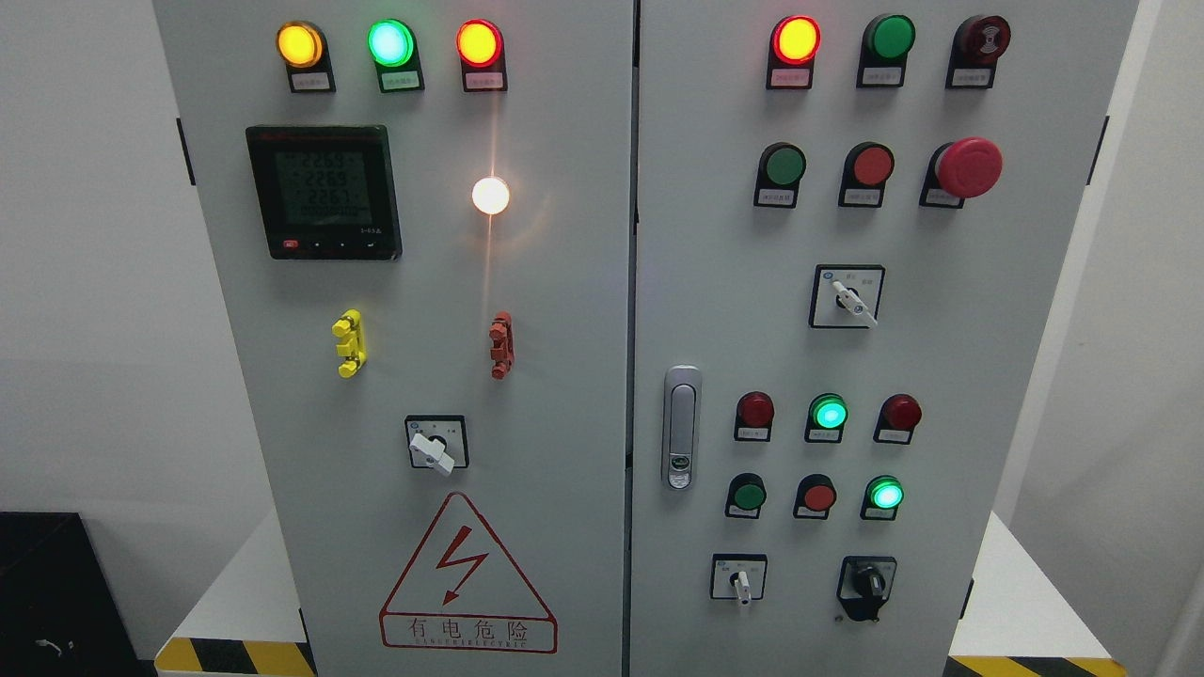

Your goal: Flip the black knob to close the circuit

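Neither robot hand shows in the head view, so I cannot tell how the fingers are held, and any reach must start from out of frame. On the left door, a white-handled selector switch [435,448] sits low, above the electrical warning triangle [467,576]; a hand sweeping in from the lower left could catch it by mistake. Past the door latch [682,428], on the right door, another small white-handled switch [741,579] stands just left of the black knob [868,585], which is at the lower right of the panel, below the lit green indicator [884,493]. The two are close enough that broad fingers might turn the wrong one or nudge both. The knob looks small and dark, so a loose pinch could slip without rotating it. Higher up, the red emergency mushroom button [969,167] is well apart and seems a lesser risk.
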